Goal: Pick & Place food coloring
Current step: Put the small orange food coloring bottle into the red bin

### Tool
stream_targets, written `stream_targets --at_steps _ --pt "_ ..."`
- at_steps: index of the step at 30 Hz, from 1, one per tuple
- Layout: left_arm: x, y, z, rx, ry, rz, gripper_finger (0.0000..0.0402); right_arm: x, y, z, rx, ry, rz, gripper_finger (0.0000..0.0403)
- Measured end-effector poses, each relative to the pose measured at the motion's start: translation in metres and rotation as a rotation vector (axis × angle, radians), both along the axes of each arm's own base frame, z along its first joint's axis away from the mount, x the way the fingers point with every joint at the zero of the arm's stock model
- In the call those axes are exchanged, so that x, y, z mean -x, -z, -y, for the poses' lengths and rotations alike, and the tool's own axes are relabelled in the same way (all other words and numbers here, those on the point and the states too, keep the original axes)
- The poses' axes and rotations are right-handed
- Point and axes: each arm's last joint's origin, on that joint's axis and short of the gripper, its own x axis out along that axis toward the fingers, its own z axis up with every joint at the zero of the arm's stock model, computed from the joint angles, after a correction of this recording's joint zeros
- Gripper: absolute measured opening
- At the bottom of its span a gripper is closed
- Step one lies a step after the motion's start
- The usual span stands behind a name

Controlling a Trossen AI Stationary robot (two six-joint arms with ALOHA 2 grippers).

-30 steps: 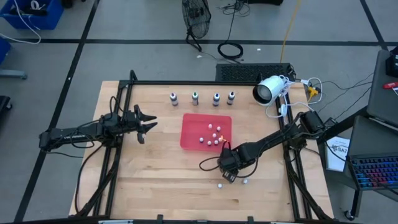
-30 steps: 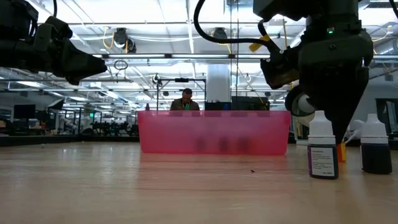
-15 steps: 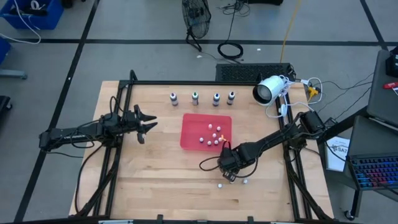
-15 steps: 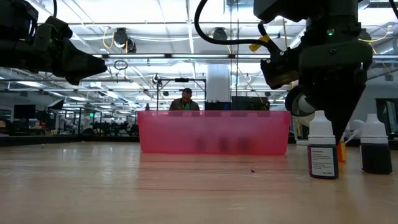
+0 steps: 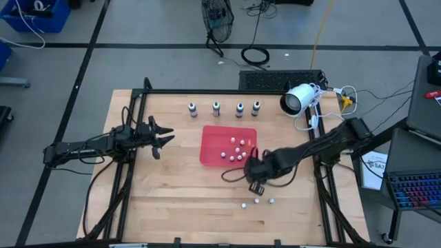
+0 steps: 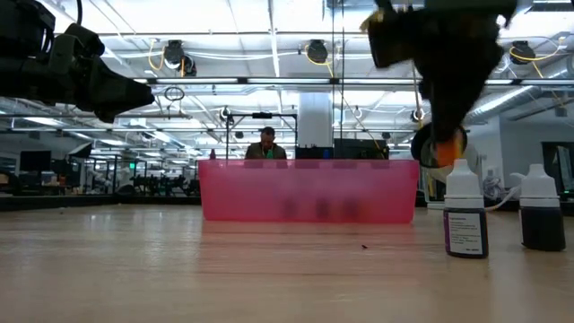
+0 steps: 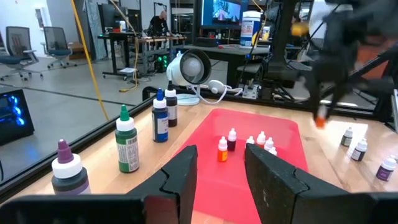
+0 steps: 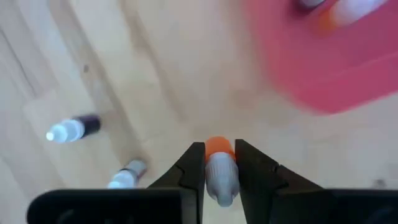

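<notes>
Four food coloring bottles [image 5: 216, 107] stand upright in a row at the table's far side; in the left wrist view they show purple, green [image 7: 126, 144] and blue tops. My right gripper [image 5: 256, 183] hangs just near of the red tray [image 5: 210, 148], shut on a tiny orange bottle [image 8: 219, 149]. The same bottle shows in the low view as an orange bottle [image 6: 439, 149] well above the table. My left gripper [image 5: 164, 138] waits level at the table's left, fingers apart and touching nothing. My right gripper pinches the tiny bottle between its two fingers at its pale cap end [image 8: 220, 173]. The orange body [image 8: 218, 145] sticks out past the fingertips. The fingers come from above, slanting steeply down. The bottle hangs below them, lifted clear of the table.
Several tiny white-capped bottles [image 5: 234, 150] lie in the red tray. Three more [image 5: 257, 200] rest on the wood near the table's near edge; two of them [image 6: 465, 212] stand upright in the low view. A white lamp [image 5: 298, 98] sits at the far right.
My right gripper has shut on the tiny orange bottle and risen with it, shifting slightly toward the red tray and rolling a little. The bottle stood on the table beside the other small ones and now hangs clear of it.
</notes>
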Motion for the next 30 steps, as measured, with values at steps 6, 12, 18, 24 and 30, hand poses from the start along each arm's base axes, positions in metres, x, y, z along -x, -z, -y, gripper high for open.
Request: stream_targets --at_steps 6,12,18,24,30 --pt "0.0 0.0 0.0 0.0 0.0 0.0 0.0136 0.005 -0.045 0.039 0.148 -0.019 0.186 0.0054" --pt "0.0 0.0 0.0 0.0 0.0 0.0 0.0136 -0.008 -0.043 0.094 0.152 -0.005 0.195 0.0054" --pt "0.0 0.0 0.0 0.0 0.0 0.0 0.0136 -0.026 -0.017 0.126 0.116 -0.047 0.14 0.0054" --pt "0.0 0.0 0.0 0.0 0.0 -0.001 0.0136 -0.039 0.017 0.138 0.1 -0.059 0.038 0.0054" --pt "0.0 0.0 0.0 0.0 0.0 0.0 0.0136 -0.048 0.045 0.138 0.057 -0.089 -0.031 0.0054"
